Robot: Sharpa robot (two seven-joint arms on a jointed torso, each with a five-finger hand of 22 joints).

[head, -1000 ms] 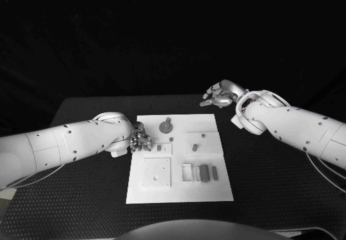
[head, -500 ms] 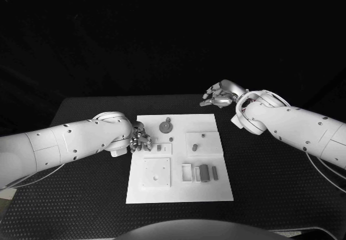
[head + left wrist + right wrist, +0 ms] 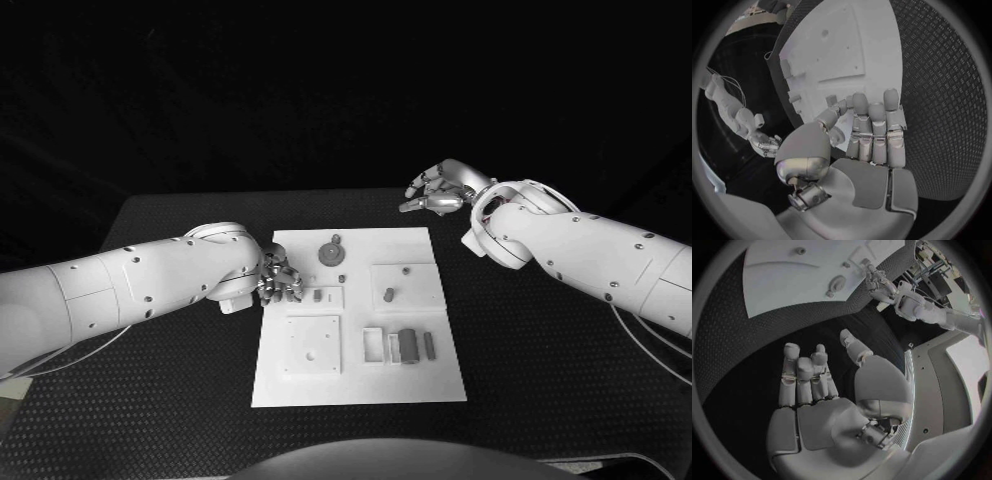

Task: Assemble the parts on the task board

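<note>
The white task board lies flat in the centre of the frame, with small grey parts resting across its recesses.

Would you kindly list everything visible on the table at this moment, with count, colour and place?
table: one, black, textured, under everything.
task board: one, white, middle of the table.
round part: one, grey, far end of the board.
small upright part: one, grey, in the square recess right of centre.
parts: a few, grey, side by side at the board's near right.
left hand: silver, holding a small part, at the board's left edge.
right hand: silver, holding nothing, beyond the board's far right corner.
</note>
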